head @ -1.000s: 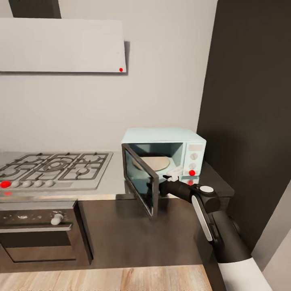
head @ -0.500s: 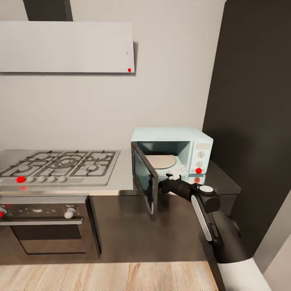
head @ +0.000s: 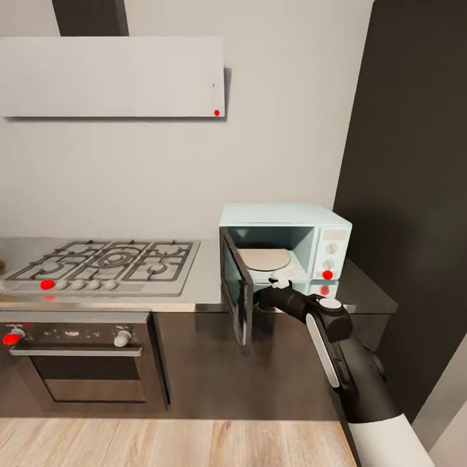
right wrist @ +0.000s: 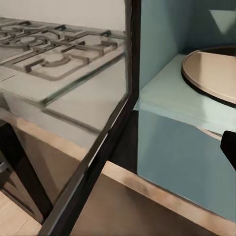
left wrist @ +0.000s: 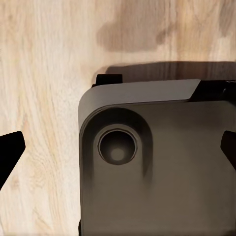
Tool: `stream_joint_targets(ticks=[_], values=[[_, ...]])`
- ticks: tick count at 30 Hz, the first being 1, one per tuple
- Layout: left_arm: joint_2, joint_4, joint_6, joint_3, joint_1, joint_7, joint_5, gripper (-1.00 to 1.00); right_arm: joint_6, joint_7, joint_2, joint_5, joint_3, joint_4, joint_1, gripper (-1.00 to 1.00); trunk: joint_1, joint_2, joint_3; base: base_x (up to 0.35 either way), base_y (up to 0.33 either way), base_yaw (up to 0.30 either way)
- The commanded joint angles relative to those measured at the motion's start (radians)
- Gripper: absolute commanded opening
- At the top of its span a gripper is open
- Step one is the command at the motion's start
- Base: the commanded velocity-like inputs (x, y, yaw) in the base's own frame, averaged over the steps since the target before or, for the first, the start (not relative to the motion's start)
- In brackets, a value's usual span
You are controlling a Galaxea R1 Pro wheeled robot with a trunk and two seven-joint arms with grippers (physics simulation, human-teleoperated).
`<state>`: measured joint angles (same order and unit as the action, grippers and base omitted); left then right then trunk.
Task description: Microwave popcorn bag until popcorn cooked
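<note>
Closest to us is our right arm, black with a white stripe, reaching toward the small pale blue box microwave, which we'll use as the landmark. The right gripper sits just in front of the microwave's open mouth, right beside the inner face of the dark glass door. Its dark fingertips are small and bunched up in the head view, so we honestly can't tell if the claw is released or clenched, and nothing seems to be in it. In the right wrist view, one dark fingertip pokes in at the edge, next to the microwave's blue body.

The left gripper looks spread wide, with its dark fingertips at opposite edges of the left wrist view. It's empty, over our own grey base and the light wood floor.

Inside the microwave is a round beige turntable plate; the cavity looks empty otherwise. Left of the microwave runs the flat grey steel countertop, then the grated gas hob, with a dark built-in oven below it.

The popcorn bag isn't anywhere we can spot, so it's yet to be fetched. Our guess is a burlap-like sack will be light and floppy. We'd pinch it around the body under the rolled rim, gently, and keep it upright.
</note>
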<state>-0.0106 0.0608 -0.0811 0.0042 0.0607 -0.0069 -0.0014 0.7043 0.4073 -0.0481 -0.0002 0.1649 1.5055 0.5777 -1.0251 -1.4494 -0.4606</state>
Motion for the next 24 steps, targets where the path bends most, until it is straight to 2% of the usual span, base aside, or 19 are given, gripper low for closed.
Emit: stream_joint_targets(ticks=[1,11,24], values=[[0.000,-0.001,-0.004,0.000,0.001,-0.001,0.000,1.00,0.006,0.003,-0.001,-0.001,-0.001,0.001,0.001,1.00,0.000,-0.001,-0.001,0.000,0.000,0.083],[0.000,-0.001,-0.004,0.000,0.001,-0.001,0.000,1.00,0.006,0.003,0.000,-0.001,-0.001,0.002,0.001,1.00,0.000,-0.001,-0.003,0.000,0.000,0.109],[0.000,-0.001,-0.004,0.000,0.001,-0.001,0.000,1.00,0.006,0.002,0.001,-0.001,-0.001,0.002,0.001,1.00,0.000,-0.001,-0.003,0.000,0.000,0.042]])
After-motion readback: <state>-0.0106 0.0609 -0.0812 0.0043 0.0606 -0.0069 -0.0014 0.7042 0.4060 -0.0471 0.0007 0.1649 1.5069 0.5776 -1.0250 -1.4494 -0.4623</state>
